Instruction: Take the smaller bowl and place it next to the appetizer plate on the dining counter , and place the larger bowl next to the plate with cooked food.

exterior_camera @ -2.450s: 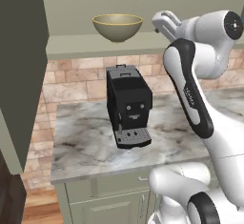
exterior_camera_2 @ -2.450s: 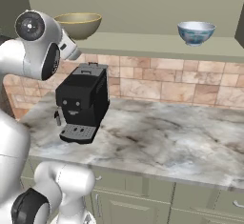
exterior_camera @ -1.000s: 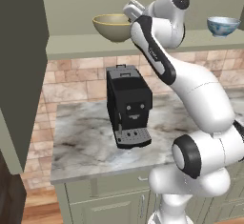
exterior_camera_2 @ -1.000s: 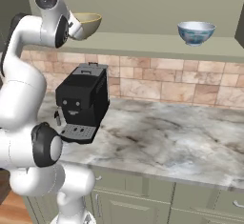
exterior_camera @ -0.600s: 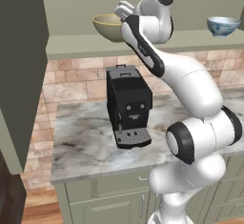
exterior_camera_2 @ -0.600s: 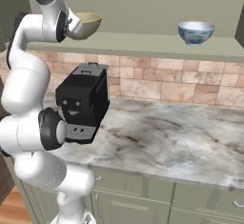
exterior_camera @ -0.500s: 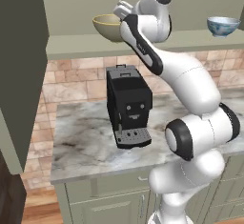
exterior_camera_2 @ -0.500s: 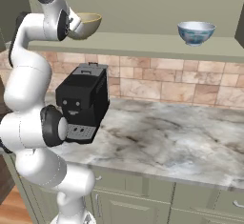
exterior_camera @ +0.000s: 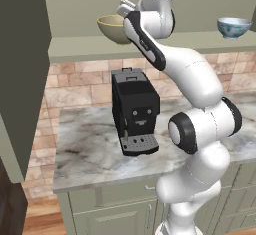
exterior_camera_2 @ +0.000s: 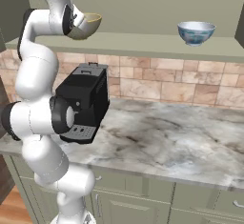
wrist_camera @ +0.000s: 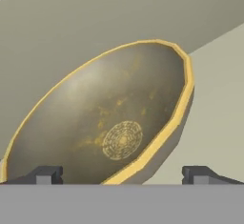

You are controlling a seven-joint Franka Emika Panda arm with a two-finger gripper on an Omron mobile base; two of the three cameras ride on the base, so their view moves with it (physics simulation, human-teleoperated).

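Note:
The larger bowl (exterior_camera: pixel 112 27), tan with a yellow rim, stands on a high shelf (exterior_camera: pixel 180 42) at the left. My gripper (exterior_camera: pixel 125 8) is up at its right edge, open. In the hand view the larger bowl (wrist_camera: pixel 119 123) is very close, and my gripper (wrist_camera: pixel 123 175) has its two fingertips wide apart on either side of the near rim, with no grip on it. From the right base view my hand covers the left part of the larger bowl (exterior_camera_2: pixel 91 23). The smaller bowl (exterior_camera: pixel 234 27) (exterior_camera_2: pixel 196 31), white and blue, sits further right on the same shelf. The dining counter and both plates are out of view.
A black coffee machine (exterior_camera: pixel 134 110) (exterior_camera_2: pixel 86 101) stands on the marble counter (exterior_camera: pixel 85 141) under the shelf, against a brick wall. A dark tall cabinet (exterior_camera: pixel 22 69) closes off the left side. My arm rises in front of the machine's left side in the right base view.
My arm has swung left along the shelf, from the middle towards the larger bowl, and the hand now sits at its rim. The jaws stayed open. Both bowls are where they were.

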